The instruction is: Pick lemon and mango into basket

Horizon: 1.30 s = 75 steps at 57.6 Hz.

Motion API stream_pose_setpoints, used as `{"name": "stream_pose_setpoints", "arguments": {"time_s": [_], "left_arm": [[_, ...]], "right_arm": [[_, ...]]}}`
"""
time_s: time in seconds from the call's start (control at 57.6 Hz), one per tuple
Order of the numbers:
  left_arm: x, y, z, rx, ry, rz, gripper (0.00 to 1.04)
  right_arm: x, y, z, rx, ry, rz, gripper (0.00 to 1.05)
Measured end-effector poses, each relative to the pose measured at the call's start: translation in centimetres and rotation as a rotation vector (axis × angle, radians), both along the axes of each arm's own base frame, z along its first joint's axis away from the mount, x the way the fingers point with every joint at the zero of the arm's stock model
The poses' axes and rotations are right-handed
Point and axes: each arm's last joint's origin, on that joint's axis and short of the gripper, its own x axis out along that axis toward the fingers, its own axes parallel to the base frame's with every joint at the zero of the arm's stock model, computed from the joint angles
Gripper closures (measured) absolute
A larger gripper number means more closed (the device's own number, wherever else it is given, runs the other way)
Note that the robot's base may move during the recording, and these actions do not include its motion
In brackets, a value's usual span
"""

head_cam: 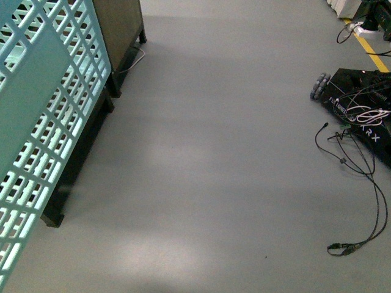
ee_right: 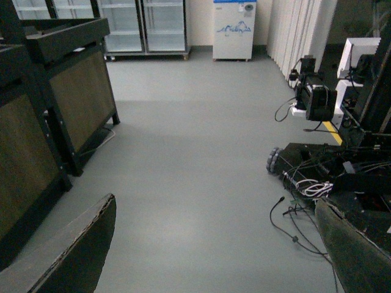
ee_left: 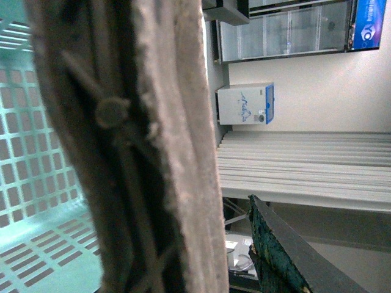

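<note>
Front view, far left: the basket [head_cam: 43, 122] is recorded close to the camera. Its slotted turquoise wall is tilted and overlaps a dark cabinet [head_cam: 119, 36] behind it. Bare grey floor [head_cam: 214, 152] fills the centre. At the right, a black wheeled base [head_cam: 360, 116] is noted, with loose cables [head_cam: 366, 183] trailing over the floor beside it. The grippers are seen only in the wrist views.

Left wrist view: the basket's slotted inside is seen on one side. The brown ribbed handle [ee_left: 134, 152], shown in no other view, stands very close to the lens. Of the left gripper [ee_left: 214, 207], one dark finger [ee_left: 278, 253] is visible just beside the handle, with a thin gap between them. The other finger is hidden by the handle, so it cannot be told whether the claw is apart or clamped.

Right wrist view: the right gripper [ee_right: 215, 200] is recorded with its fingers wide apart over bare floor and nothing between them. The cabinet, wheeled base and cables reappear here. A white cooler [ee_right: 231, 29] and glass-door fridges [ee_right: 143, 24] appear only in the wrist views.
</note>
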Motion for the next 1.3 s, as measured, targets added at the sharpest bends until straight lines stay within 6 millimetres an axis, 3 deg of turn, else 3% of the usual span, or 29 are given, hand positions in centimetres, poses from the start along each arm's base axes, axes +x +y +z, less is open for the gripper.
{"name": "stream_pose_setpoints", "arguments": {"time_s": [1.302], "left_arm": [[0.02,-0.06,0.04,-0.003,-0.001,-0.001,0.76]], "right_arm": [[0.00,0.00,-0.01,0.000,0.001,0.000,0.09]]}}
